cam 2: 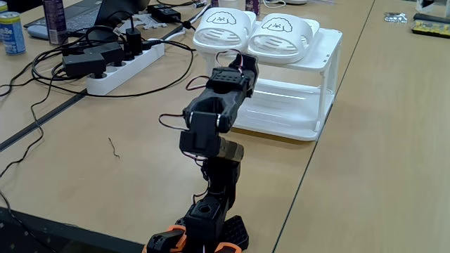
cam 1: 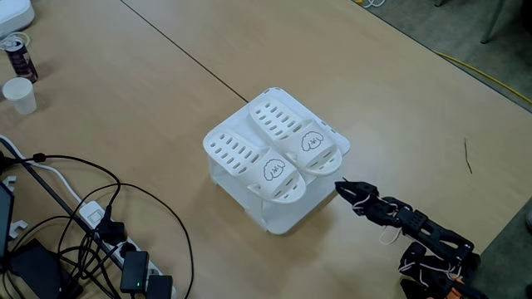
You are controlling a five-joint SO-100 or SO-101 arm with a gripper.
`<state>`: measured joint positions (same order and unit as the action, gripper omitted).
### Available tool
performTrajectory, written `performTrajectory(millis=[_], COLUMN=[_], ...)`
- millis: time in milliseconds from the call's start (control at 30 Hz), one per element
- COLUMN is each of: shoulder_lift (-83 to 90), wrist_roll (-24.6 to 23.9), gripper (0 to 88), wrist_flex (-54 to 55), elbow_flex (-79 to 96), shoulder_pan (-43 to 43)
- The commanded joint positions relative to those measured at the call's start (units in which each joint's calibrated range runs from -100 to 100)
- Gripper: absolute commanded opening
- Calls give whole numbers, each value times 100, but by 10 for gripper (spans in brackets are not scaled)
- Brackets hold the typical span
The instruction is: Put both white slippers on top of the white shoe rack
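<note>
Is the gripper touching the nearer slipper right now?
Apart: in a fixed view, bare table shows between the gripper and the slipper on the shoe rack.

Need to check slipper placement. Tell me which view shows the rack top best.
The fixed view from above: the white shoe rack top shows with both white slippers side by side. The other fixed view shows its see-through front, partly behind the arm.

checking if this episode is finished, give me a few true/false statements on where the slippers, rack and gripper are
1. Both white rubber slide slippers lie on the flat top of the white plastic shoe rack. True.
2. One slipper lies on the tan table. False: both are on the rack.
3. The slippers lie side by side. True.
4. The black two-finger gripper is clamped on a slipper. False: its tip is beside the rack, holding nothing.
5. A black cable lies across the rack's top. False: it is on the table.
</note>
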<state>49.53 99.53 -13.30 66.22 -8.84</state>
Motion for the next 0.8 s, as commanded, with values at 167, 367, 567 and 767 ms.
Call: performTrajectory(millis=[167, 367, 567, 767], shoulder_lift=[-245, -422, -607, -783], wrist_roll=[47, 47, 47, 47], gripper=[8, 8, 8, 8], wrist_flex=[131, 131, 131, 131], elbow_flex=[-726, -979, -1195, -1394], shoulder_pan=[390, 440, 415, 390])
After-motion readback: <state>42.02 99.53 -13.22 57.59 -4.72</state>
